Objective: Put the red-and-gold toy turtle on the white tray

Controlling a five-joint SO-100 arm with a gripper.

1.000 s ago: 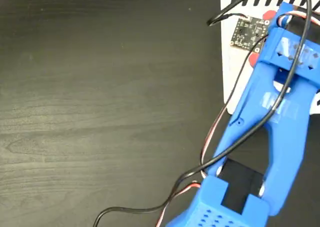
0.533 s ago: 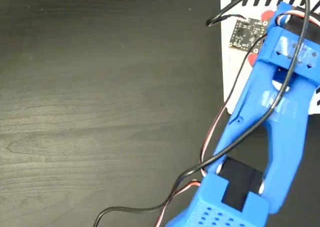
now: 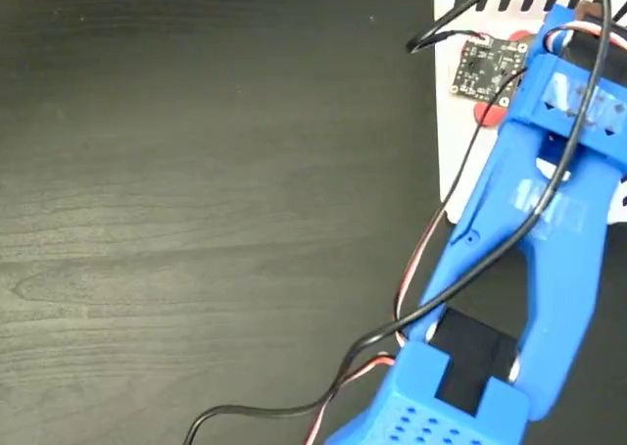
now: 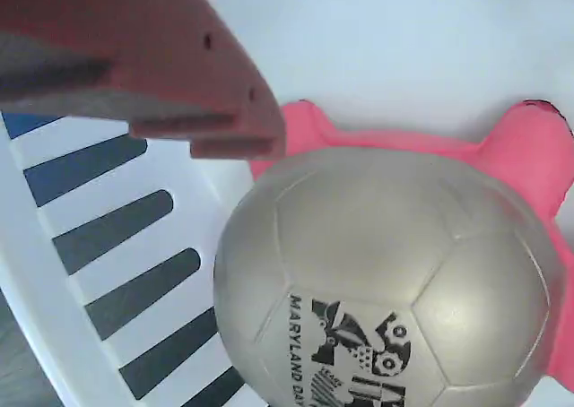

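One turtle, one tray, one arm of mine.

I count a single red-and-gold toy turtle [image 4: 386,281] filling the lower right of my wrist view, one white tray [image 4: 404,39] under it, and one finger [image 4: 152,57] showing at upper left.

Overhead fixed view; close downward wrist view

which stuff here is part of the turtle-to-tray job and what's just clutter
Part of the job:
- red-and-gold toy turtle, over the tray's white surface
- white tray with dark edge stripes
- gripper, one reddish finger above the turtle

Just there:
- blue arm
- small circuit board on the arm
- loose black cable
- dark wood table
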